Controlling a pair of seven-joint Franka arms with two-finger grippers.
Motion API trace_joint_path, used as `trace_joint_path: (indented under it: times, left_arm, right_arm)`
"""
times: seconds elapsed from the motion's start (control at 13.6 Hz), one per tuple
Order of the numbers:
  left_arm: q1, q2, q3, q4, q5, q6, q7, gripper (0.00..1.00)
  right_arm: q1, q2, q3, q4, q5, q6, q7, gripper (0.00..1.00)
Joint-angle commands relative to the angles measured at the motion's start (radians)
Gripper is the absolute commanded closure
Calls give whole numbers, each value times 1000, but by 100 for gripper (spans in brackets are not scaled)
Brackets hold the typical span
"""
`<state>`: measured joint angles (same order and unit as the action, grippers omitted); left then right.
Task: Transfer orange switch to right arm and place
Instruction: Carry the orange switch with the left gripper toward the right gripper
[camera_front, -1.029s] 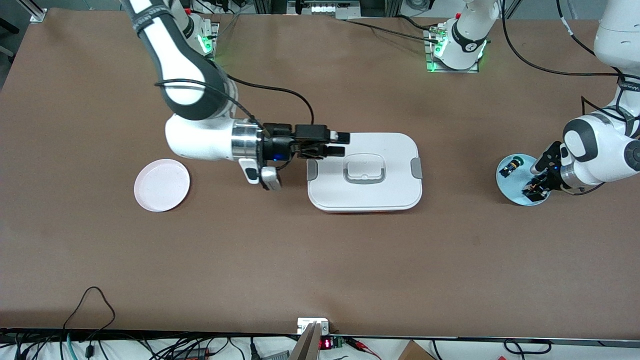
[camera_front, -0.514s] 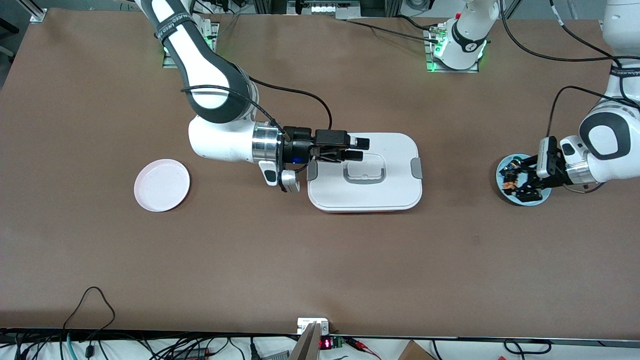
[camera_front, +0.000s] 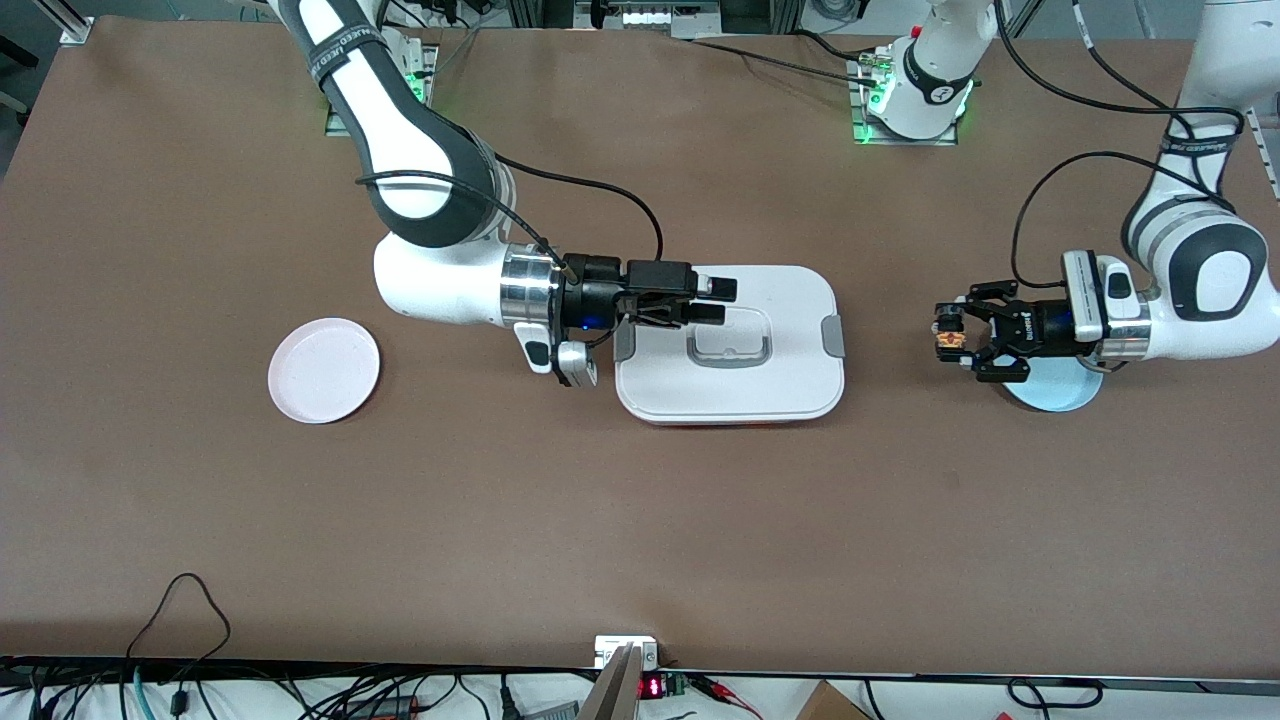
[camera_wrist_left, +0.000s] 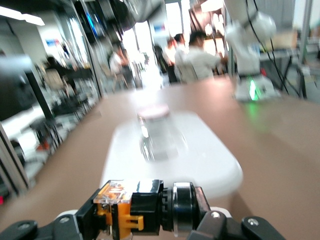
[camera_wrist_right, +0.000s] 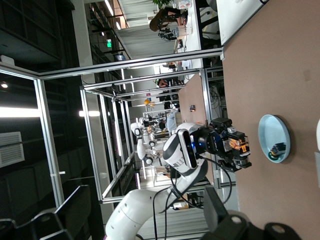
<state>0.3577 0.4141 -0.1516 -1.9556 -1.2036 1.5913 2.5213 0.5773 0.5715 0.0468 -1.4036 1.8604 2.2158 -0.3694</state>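
Note:
The orange switch (camera_front: 947, 344) is a tiny black block with orange sides. My left gripper (camera_front: 950, 340), the black linkage claw, is shut on it and holds it level in the air over the bare table, between the light blue plate (camera_front: 1052, 392) and the white lidded box (camera_front: 790, 380). In the left wrist view the switch (camera_wrist_left: 131, 210) sits across the claw (camera_wrist_left: 145, 215). The right wrist view shows the claw (camera_wrist_right: 235, 147) with the switch (camera_wrist_right: 241, 146). My right gripper (camera_front: 715, 299) is open and empty, level over the box lid, pointing at the left gripper.
A pink plate (camera_front: 323, 370) lies toward the right arm's end of the table. The small green-capped part (camera_wrist_right: 275, 148) lies on the light blue plate (camera_wrist_right: 274, 131). The box lid has a grey handle (camera_front: 729, 340) and side clips.
My left gripper has lifted the switch off the blue plate, turned level and moved toward the white box. My right gripper advanced over the lid, then held still.

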Motion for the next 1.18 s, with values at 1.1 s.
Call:
trace_joint_path:
  times: [1.1]
  left_arm:
    - [-190,-51,-322,44,-632,245,-384,100]
  right_arm:
    - [7,42,-1,18,42,-5,-17,0]
